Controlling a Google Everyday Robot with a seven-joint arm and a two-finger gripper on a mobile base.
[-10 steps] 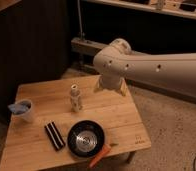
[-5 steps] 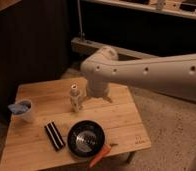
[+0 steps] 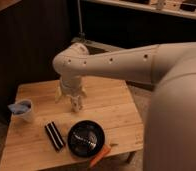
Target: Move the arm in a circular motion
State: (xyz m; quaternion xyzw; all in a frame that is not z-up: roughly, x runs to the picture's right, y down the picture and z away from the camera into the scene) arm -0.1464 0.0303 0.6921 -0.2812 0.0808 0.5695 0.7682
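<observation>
1. Since the earlier frames, the arm [image 3: 121, 62] has swept leftward and lower across the camera view. Its bulk now fills the right side.
2. Camera view: the gripper [image 3: 71, 98] hangs from the rounded wrist over the rear-left part of the wooden table [image 3: 116, 107]. It sits behind the black bowl [image 3: 86, 138] and to the right of the blue cup [image 3: 23, 111]. It is spread open.
3. Progress, as judged: the sweep reads as one arc of the circle, and the return arc appears outstanding.
</observation>
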